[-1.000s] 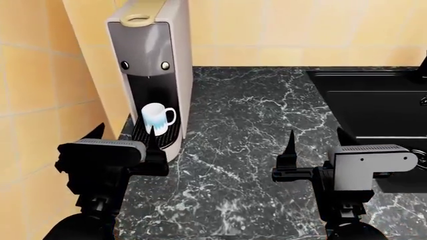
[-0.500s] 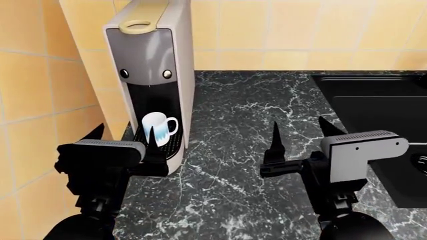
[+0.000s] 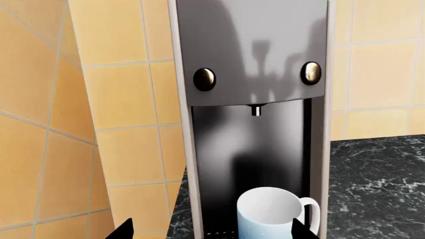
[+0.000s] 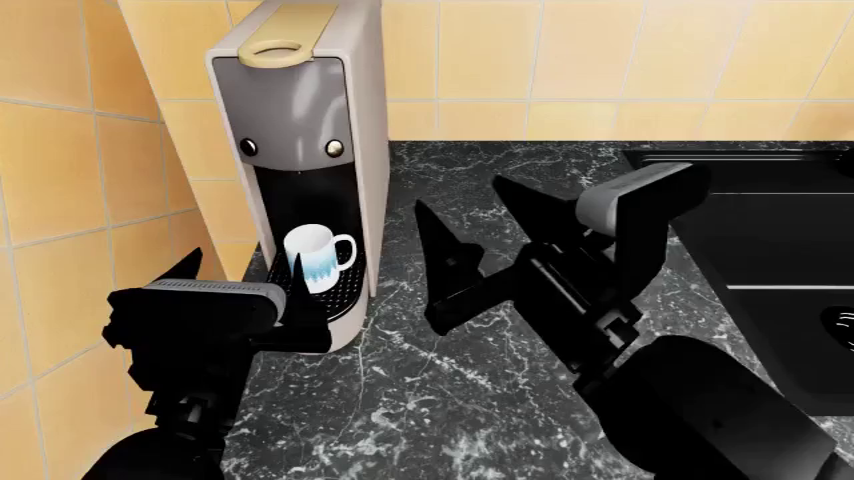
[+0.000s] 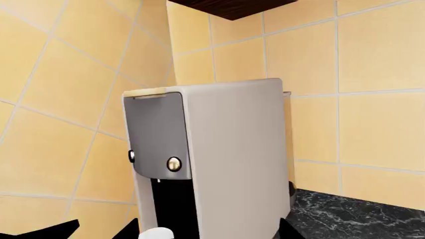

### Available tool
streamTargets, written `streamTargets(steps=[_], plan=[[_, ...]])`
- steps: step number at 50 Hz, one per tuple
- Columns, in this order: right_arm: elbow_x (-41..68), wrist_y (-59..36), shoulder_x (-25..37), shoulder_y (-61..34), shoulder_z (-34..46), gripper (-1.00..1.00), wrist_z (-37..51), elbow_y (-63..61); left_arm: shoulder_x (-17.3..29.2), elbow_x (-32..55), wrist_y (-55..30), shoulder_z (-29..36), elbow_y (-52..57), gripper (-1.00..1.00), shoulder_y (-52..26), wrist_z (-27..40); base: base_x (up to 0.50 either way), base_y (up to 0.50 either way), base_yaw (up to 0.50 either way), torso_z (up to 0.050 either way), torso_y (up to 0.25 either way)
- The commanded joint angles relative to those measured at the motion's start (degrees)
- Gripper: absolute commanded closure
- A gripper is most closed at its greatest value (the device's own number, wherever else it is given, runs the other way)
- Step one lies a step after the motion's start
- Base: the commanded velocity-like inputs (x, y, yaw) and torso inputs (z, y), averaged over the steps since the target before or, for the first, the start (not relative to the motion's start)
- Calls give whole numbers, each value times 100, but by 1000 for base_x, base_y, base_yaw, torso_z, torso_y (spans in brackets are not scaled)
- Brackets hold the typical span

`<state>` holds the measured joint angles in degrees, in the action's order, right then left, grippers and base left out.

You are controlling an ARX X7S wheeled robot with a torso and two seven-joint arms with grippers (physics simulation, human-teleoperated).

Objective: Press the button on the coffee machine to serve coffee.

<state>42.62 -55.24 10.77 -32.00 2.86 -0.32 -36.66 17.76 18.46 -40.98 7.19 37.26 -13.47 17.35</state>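
Since a moment ago the right gripper (image 4: 478,232) has swung up and left toward the coffee machine (image 4: 304,150) standing in the bench (image 4: 534,190) corner, its fingers wide apart and holding nothing, like the left gripper (image 4: 247,272), so it should aim one fingertip straight at a small round button (image 4: 334,148).

mug (image 3: 269,214) base cut by frame | coffee machine (image 3: 252,74) top cropped
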Motion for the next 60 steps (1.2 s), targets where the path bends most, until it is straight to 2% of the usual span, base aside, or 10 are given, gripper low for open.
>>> streamTargets(steps=[1, 8, 35, 36, 47, 60], plan=[[1227, -528, -510, -681, -530, -100, 127, 447, 26, -2, 47, 21, -56, -100, 1, 14, 0, 0, 0, 0, 0], [1645, -684, -696, -1050, -747, -100, 299, 1079, 40, 1, 49, 41, -62, -100, -2, 22, 0, 0, 0, 0, 0], [1071, -161, -753, -1486, 312, -100, -7, 2313, 80, 58, 98, 36, -100, -100, 11, 61, 0, 0, 0, 0, 0], [1039, -105, -763, -1494, 339, 100, -8, 2318, 83, 65, 95, 29, -92, -100, 12, 65, 0, 0, 0, 0, 0], [875, 139, -718, -1493, 688, 100, -42, 2372, 85, 44, 158, 65, -162, -100, 22, 89, 0, 0, 0, 0, 0], [-60, 654, -488, -1862, 1583, 100, -151, 2609, 120, 75, 220, 69, -202, -100, 64, 73, 0, 0, 0, 0, 0]])
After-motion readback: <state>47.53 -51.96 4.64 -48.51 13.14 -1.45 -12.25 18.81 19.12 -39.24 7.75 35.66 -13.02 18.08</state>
